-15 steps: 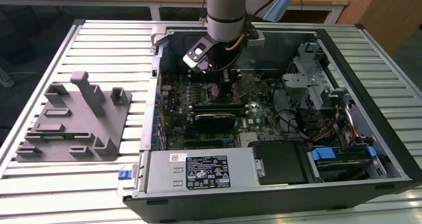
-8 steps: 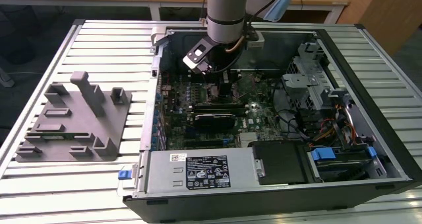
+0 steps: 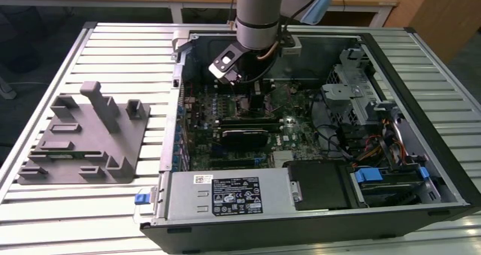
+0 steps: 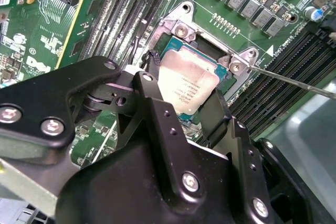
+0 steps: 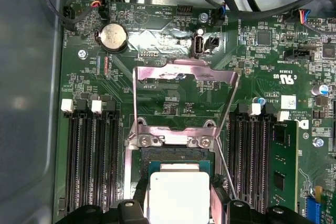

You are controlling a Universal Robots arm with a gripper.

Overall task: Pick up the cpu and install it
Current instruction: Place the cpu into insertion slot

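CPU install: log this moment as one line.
gripper: shut on cpu | cpu: over open socket | load plate: up | seated: cannot tell

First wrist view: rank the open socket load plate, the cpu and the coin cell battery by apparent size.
1. open socket load plate, clearly largest.
2. cpu, though it is partly out of frame.
3. coin cell battery, smallest.

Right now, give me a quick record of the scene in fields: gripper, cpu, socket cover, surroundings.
gripper: fingers closed on the cpu from two sides
cpu: silver top up, over the open socket
socket cover: swung open
case: open, lying on the slatted table
grey fixture: at the exterior view's left of the case
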